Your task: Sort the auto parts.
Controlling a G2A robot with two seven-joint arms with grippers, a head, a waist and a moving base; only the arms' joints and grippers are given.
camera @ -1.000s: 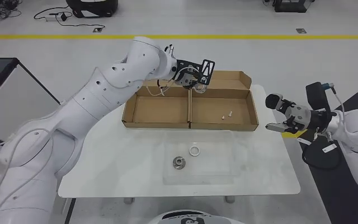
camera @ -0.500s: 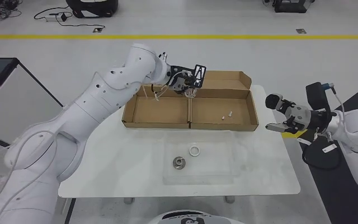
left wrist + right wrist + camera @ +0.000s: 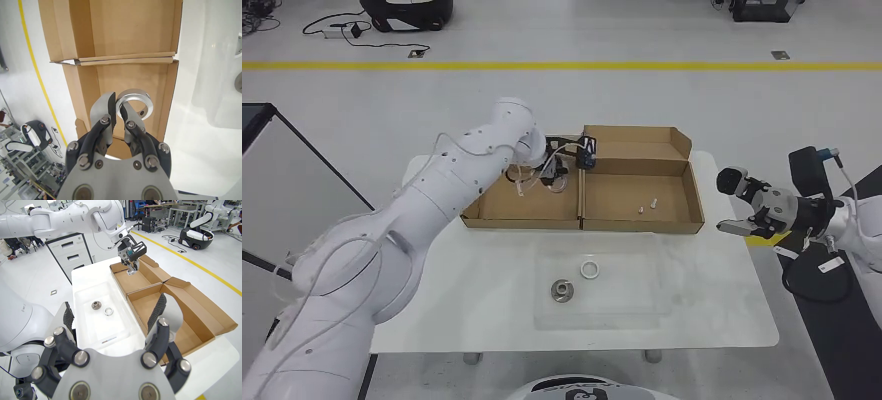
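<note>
My left gripper (image 3: 118,108) is shut on a silver metal ring (image 3: 135,104), one finger inside the ring and one outside. It holds the ring well above the left cardboard box (image 3: 132,79). From the right wrist view, that gripper (image 3: 132,269) and the ring (image 3: 131,272) hang over the far box. In the top view the left gripper (image 3: 570,162) is near the divider between the two boxes. My right gripper (image 3: 113,313) is open and holds nothing, off the table's right edge (image 3: 752,218).
A clear tray (image 3: 642,300) at the table's front holds a flanged metal hub (image 3: 562,290) and a white ring (image 3: 591,269). The right cardboard box (image 3: 687,195) contains small white pieces (image 3: 645,207). Both box lids stand open at the back.
The left arm has swung left from the right box's back edge and lowered toward the left box, still holding the ring. The right arm has stayed put.
</note>
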